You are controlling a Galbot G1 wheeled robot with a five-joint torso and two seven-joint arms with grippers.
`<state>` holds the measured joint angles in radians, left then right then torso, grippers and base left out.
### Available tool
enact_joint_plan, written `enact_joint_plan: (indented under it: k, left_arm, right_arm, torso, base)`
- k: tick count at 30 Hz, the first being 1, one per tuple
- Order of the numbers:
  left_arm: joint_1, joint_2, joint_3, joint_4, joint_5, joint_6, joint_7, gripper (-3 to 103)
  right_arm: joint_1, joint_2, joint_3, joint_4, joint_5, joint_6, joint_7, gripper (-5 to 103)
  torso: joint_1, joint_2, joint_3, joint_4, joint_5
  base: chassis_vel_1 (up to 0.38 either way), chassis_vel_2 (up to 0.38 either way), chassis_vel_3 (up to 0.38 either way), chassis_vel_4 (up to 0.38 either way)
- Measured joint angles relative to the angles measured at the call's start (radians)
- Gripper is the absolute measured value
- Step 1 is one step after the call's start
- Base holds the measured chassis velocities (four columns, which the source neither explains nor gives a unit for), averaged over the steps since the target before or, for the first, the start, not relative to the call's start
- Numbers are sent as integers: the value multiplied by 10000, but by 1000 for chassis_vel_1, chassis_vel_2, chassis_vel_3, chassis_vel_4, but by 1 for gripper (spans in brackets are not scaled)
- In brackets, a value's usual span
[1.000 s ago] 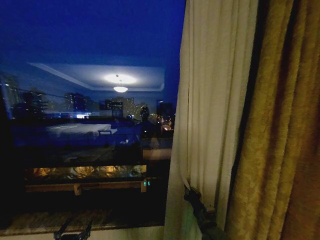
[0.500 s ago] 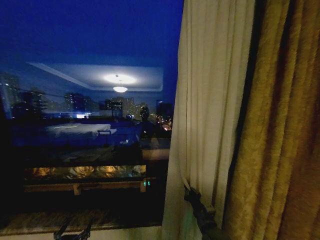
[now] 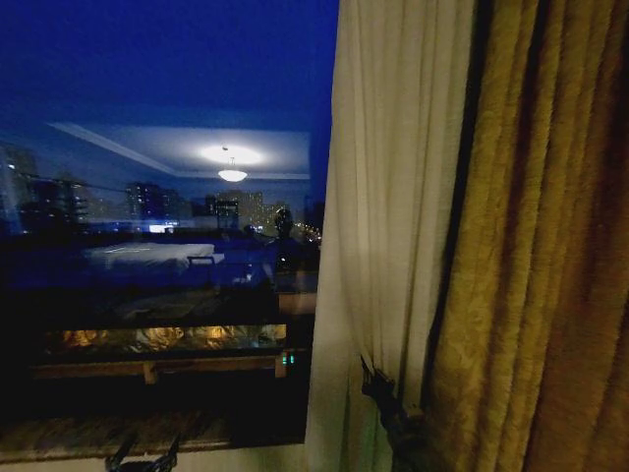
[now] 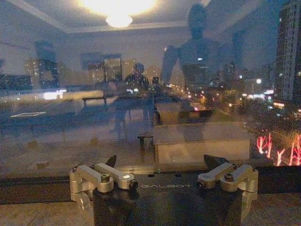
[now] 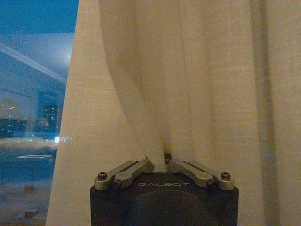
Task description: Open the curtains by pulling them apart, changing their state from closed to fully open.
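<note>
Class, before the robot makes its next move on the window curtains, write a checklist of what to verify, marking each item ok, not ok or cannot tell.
1. Right gripper pinches a fold of the sheer cream-white pleated curtain panel: ok.
2. Grip is on the sheer panel, not the thick golden-brown drape: ok.
3. Left gripper is free, fingers spread, holding nothing, facing the dark window glass: ok.
4. Glass left of the sheer panel is uncovered: ok.
5. Curtains fully open: cannot tell; the other panel is out of sight.
</note>
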<state>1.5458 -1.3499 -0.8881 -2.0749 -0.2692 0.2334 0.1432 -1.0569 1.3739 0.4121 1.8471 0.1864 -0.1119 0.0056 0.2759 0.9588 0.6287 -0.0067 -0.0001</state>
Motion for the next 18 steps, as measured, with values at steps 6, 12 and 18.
enact_joint_plan:
  k: [6, 12, 18]
  left_arm:
    - [-2, 3, 8, 20, 0, -1, 7, 100]
    - [2, 24, -16, 24, -13, -18, 9, 100]
    - [14, 11, 1, 44, -5, -69, 28, 100]
  right_arm:
    - [-63, 0, -61, 84, 0, -47, -37, 0]
    - [-35, 1, -44, 78, 0, -73, -37, 0]
    - [-54, 1, -51, 84, 4, -212, -32, 0]
  torso:
    - [0, 0, 0, 1, -3]
    - [0, 0, 0, 1, -1]
    - [-1, 0, 0, 1, -1]
  base:
    - [-6, -8, 8, 5]
    - [0, 0, 0, 0]
    - [0, 0, 0, 0]
